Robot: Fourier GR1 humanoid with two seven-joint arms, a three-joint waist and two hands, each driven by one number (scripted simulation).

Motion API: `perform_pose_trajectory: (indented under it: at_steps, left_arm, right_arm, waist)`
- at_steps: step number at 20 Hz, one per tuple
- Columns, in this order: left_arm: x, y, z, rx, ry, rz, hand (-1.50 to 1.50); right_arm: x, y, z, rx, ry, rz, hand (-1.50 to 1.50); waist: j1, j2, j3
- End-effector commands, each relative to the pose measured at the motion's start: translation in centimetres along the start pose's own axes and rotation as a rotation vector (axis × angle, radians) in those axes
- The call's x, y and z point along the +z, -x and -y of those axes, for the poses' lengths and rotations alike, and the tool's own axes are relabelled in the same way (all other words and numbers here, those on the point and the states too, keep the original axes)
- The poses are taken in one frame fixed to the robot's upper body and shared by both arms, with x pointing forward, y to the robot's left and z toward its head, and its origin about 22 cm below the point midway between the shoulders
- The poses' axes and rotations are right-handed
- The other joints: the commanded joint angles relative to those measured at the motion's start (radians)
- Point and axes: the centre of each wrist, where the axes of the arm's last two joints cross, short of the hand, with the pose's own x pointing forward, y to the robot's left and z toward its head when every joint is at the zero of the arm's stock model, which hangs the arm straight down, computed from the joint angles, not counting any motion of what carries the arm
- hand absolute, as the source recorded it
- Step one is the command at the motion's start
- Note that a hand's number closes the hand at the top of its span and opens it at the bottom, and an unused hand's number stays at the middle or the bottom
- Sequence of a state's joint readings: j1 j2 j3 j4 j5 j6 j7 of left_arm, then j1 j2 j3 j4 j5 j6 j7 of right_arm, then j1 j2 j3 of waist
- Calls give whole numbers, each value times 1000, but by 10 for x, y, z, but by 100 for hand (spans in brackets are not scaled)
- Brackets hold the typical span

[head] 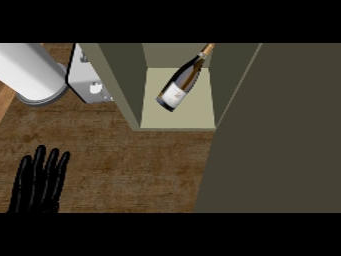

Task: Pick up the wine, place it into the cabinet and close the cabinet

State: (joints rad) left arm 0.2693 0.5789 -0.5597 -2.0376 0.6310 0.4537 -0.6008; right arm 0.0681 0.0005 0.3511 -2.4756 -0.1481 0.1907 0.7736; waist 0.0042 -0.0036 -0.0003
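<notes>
Brown counter (129, 160) spreads across near side. Big white roll (21, 70) lies far left on it. Small grey-white box (88, 75) sits just right of roll.

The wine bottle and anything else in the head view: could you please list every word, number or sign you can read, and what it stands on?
Nothing can be read.
The wine bottle in the cabinet has a pale label with a small dark mark, too blurred to read.
The counter, the left hand and the grey cabinet door bear no text.
</notes>
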Motion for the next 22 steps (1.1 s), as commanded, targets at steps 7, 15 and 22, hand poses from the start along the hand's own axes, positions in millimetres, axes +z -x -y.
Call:
perform_pose_trajectory:
  at_steps: [7,15,22]
  left_arm:
    - [4,-28,-46,-11,-44,24,-150]
    - [-9,-41,-73,-46,-61,9,-150]
    - [-22,-65,-100,-40,-18,4,-150]
  right_arm:
    - [20,-26,-44,-15,-289,84,150]
    - [2,-15,-92,-28,-349,82,150]
    - [-13,-10,-111,-33,-276,119,150]
  waist:
    - [4,-3,-1]
    - [-1,-4,-1]
    - [12,-6,-2]
